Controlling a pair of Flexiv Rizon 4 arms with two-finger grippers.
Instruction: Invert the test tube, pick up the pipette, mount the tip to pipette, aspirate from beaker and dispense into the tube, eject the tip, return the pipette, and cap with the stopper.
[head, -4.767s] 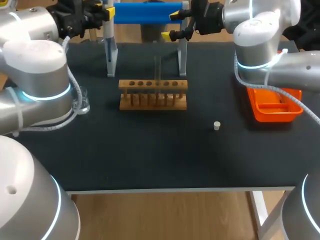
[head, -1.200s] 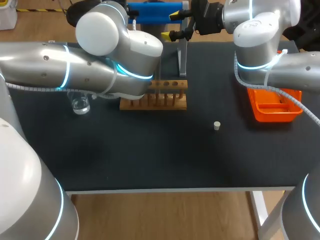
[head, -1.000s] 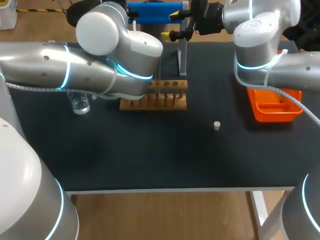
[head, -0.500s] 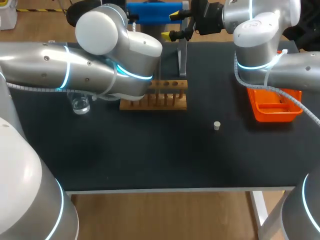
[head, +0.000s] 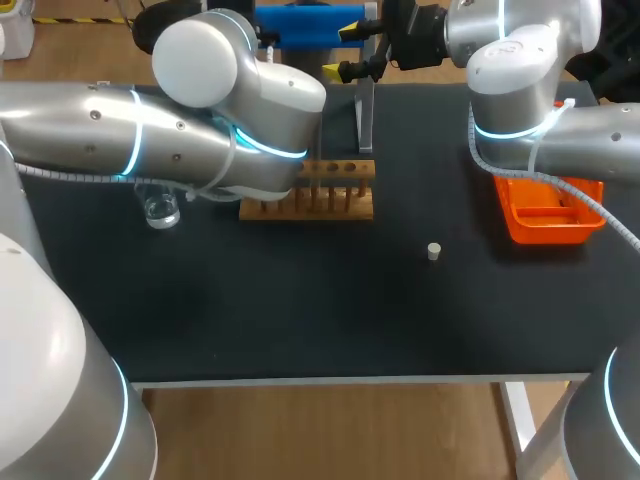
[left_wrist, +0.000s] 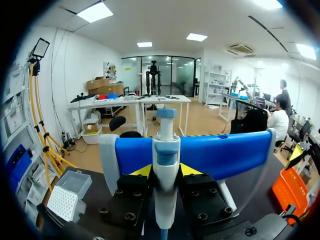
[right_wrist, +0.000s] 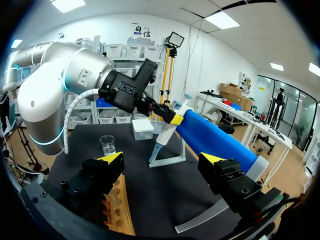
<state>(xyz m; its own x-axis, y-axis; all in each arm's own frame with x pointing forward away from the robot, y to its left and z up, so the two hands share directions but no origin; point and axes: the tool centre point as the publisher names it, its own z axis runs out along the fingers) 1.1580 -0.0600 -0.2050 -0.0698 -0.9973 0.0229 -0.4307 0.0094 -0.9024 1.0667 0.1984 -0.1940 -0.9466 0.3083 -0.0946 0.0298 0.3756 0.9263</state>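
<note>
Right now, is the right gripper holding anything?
No. In the right wrist view the right gripper has its yellow-tipped fingers wide apart with nothing between them.

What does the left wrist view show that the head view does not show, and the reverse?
Only the left wrist view: the left gripper shut on the pipette, and the tip box. Only the head view: the rack, beaker and stopper. Both: the blue stand and orange tray.
</note>
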